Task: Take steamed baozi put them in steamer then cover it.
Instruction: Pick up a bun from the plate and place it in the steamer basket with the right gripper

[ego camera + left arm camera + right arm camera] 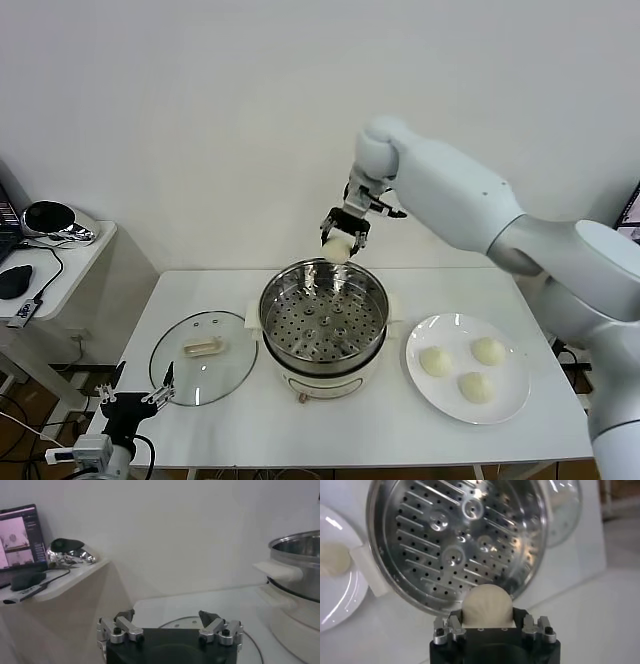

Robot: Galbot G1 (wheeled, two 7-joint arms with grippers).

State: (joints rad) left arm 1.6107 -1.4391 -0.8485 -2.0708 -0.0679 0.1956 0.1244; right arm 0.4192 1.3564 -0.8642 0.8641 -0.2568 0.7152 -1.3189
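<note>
Jaws of the right gripper (342,238) clamp one steamed baozi (487,606) above the far rim of the steamer (375,318) at table centre, its perforated tray lying just nearward and below; the left gripper (133,401), jaws apart, waits off the near-left corner.

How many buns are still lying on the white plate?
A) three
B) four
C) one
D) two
A: three buns lie on the plate, while the right gripper holds a fourth bun above the steamer.
</note>
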